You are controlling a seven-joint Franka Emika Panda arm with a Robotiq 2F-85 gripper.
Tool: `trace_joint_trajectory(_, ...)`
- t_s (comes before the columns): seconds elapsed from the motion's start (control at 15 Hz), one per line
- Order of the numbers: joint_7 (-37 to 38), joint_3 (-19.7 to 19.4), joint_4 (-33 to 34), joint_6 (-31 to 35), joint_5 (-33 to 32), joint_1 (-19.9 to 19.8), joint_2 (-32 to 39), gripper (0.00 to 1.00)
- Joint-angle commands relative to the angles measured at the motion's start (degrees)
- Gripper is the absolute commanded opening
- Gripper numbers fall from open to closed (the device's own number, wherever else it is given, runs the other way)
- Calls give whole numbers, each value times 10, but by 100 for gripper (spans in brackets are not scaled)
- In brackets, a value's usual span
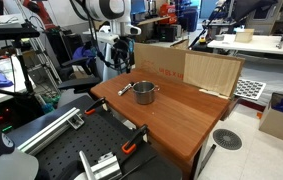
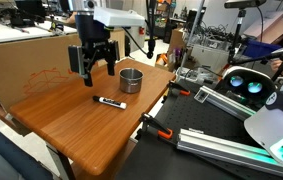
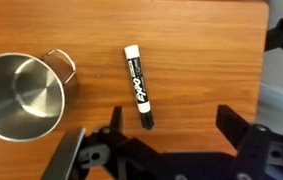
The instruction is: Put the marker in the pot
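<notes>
A: Jaws first, quick.
B: Spread wide, holding nothing. Gripper (image 2: 98, 74) hangs above the tabletop (image 2: 66, 130), clear of the wood. In the wrist view the two fingers (image 3: 78, 150) come in from 6 o'clock, set far apart.

A: And the marker?
B: Marker (image 3: 139, 88) lies flat on the wood, loose, outside the pot. In the wrist view it's at 12 o'clock of the jaw gap, long axis approx 12 to 6 w/ a slight tilt. Whitish end points away from the gripper and the dark end sits close to the gap. Fingers aren't touching it. In an exterior view the marker (image 2: 109, 102) is at 5 o'clock of the gripper, just beside it in the frame.

A: Pot?
B: Pot (image 3: 53, 80) stands upright at 9 o'clock of the marker in the wrist view. It's near, w/ a strip of bare wood btwn them. Inside shows plain shiny metal. One handle (image 3: 63, 62) at abt 1 o'clock of the pot faces the marker's side.

A: Exterior views agree?
B: Yes. Pot (image 2: 130, 80) at 1 o'clock of the marker, apart from it. In an exterior view the pot (image 1: 145, 93) sits mid-table; the marker there lies beside it. A light board (image 1: 213, 72) stands on edge at 2 o'clock of the pot, along the table's far side.
</notes>
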Motion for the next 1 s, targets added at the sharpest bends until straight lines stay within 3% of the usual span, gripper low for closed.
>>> trace_joint_trajectory(0.0, 41, -31, 40, -22, -53, 32, 48, 100)
trace_joint_trajectory(0.4, 68, -62, 70, -19, -112, 67, 108, 100)
trace_joint_trajectory(0.93, 89, -83, 120, -47, -139, 98, 171, 100)
